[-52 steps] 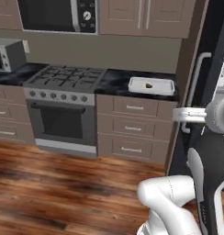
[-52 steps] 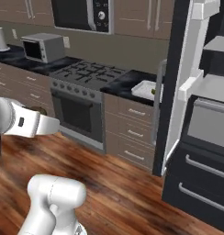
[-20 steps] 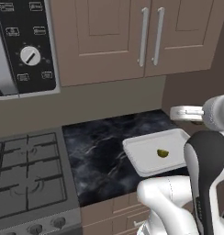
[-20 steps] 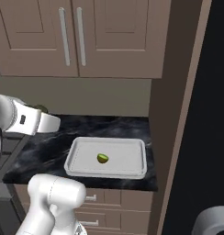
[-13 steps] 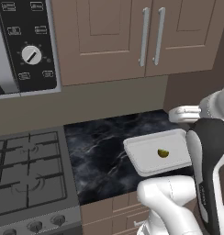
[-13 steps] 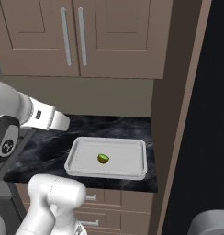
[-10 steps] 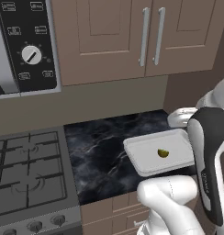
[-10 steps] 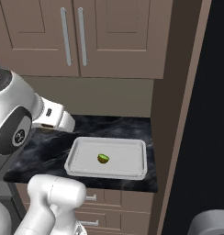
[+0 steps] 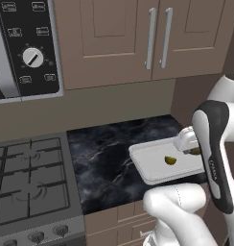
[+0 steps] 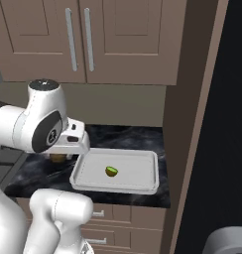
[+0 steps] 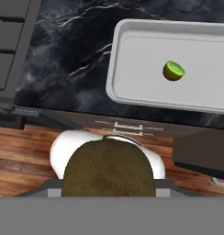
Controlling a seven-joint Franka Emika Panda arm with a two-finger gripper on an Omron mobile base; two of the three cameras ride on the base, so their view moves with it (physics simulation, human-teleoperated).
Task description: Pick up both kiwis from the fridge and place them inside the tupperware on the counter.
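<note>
gripper point(image 10: 58, 158) clamped on brown kiwi point(image 11: 108, 169), now swung in beside tupperware point(image 10: 143, 186) holding green kiwi point(image 10: 111, 171); release pending.

tan wooden wall cupboards point(image 9: 138, 38) ahead of me, long silver bar handles point(image 9: 158, 37). plain beige backsplash wall point(image 9: 114, 108) beneath. grey gas stove top point(image 9: 28, 180) to my left, black grates, knobs along front edge. black oven control panel point(image 9: 30, 48) with white dial above it. wood-plank floor point(image 11: 22, 156) below.
</note>
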